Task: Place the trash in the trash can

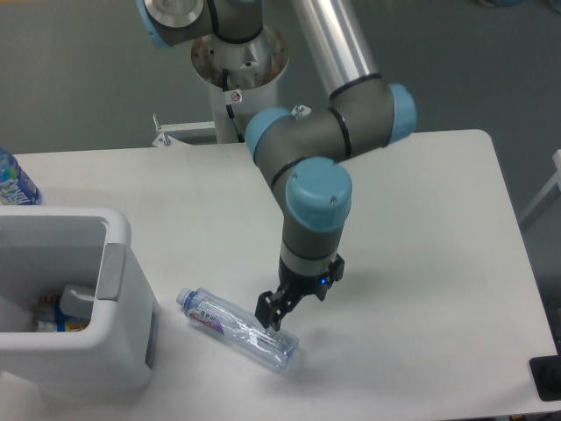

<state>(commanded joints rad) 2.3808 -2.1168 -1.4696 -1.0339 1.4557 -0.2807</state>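
Crushed bottle (238,329) lies on its side on the table (421,263), just to the right of the trash can (105,351), its pale cap toward the can and its base angled away toward the front edge. From where I sit it reads as empty and thin-walled, so I judge it light, springy and slick; it will likely give and may roll or squirt out if pinched near the tapered cap end. I would take it across the midsection, close to the label, where the body is widest and already flattened.

My gripper (279,311) is low over the base half of the bottle, just beside or touching it; I cannot tell which. Both fingers show from this camera, the jaws stand wide apart, and nothing is visibly clamped.

Inside the can I see some pale and yellowish items, too small to name. An untouched bottle (15,182) stands at the far left edge, well apart.
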